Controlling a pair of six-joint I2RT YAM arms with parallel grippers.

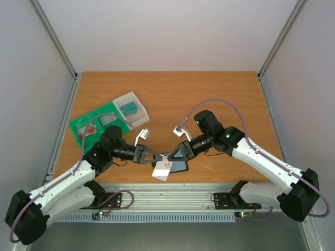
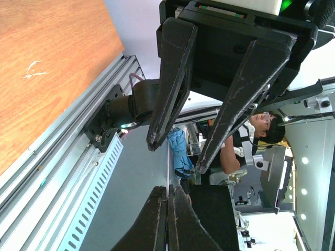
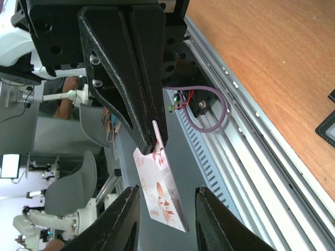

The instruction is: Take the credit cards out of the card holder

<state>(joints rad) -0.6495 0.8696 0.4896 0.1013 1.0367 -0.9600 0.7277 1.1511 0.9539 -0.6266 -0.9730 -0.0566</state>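
A white credit card with red-pink print (image 1: 163,169) hangs in the air above the table, and my left gripper (image 1: 155,157) is shut on its top corner. In the left wrist view the card (image 2: 168,175) shows edge-on, rising from my shut left gripper (image 2: 168,194). My right gripper (image 3: 166,194) stands open with the card (image 3: 163,201) between its fingers, a gap on each side. From above, the right gripper (image 1: 173,155) faces the left one. The black card holder (image 1: 180,166) lies open on the table under them, greyish-blue inside; its corner (image 3: 327,130) shows at the right wrist view's edge.
A green-and-white tray (image 1: 84,125) sits at the left of the table with a teal card (image 1: 131,109) and a red-pink card (image 1: 92,129) in it. The aluminium rail (image 1: 172,196) runs along the near edge below the hanging card.
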